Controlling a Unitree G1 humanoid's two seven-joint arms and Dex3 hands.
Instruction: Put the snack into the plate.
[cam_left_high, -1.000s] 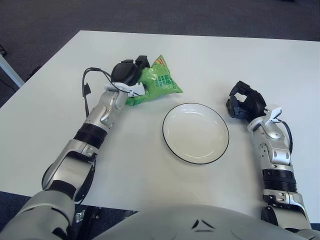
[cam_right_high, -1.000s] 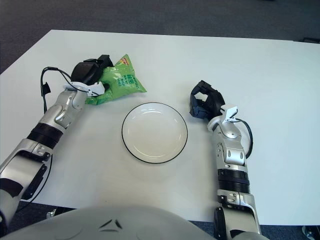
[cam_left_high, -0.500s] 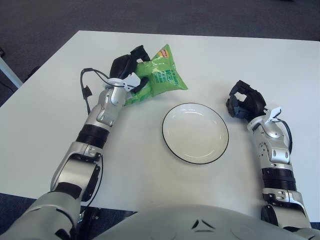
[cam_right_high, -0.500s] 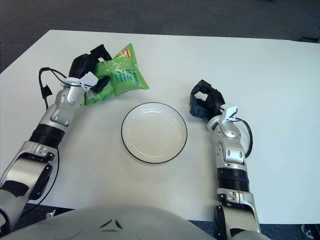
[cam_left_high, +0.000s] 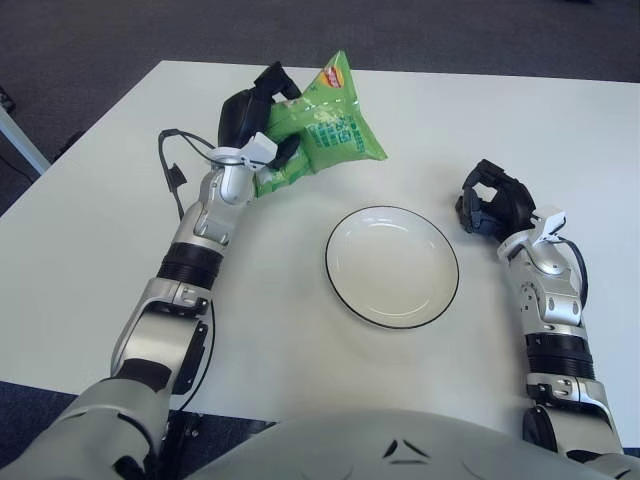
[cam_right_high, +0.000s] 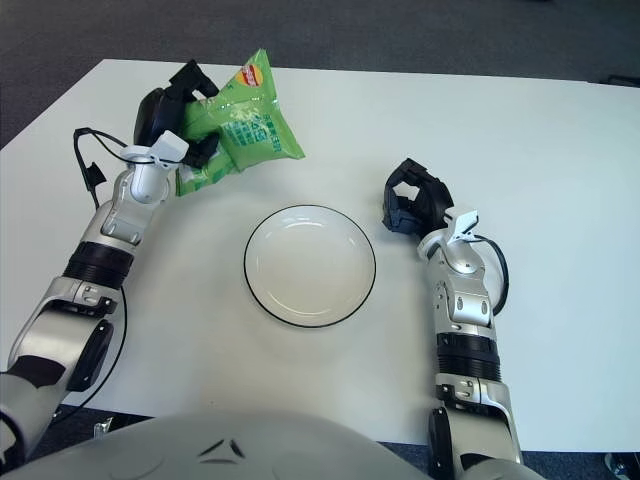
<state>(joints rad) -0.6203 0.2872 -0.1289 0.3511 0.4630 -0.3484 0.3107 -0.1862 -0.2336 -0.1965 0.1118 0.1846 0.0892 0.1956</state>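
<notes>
left hand (cam_left_high: 250, 120) pinches the green snack bag (cam_left_high: 325, 130) aloft; carry it right, lower over the plate (cam_left_high: 392, 266) centre, then release.

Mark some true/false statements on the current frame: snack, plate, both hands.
1. The left hand grips the green snack bag. True.
2. The snack already lies in the plate. False: it is held up, back-left of the plate, and the plate holds nothing.
3. The right hand holds the plate's rim. False: it shows to the right of the plate, apart from it, fingers curled on nothing.
4. The plate is white with a dark rim. True.
5. The snack lies flat on the table. False: it is raised in the left hand, tilted.
</notes>
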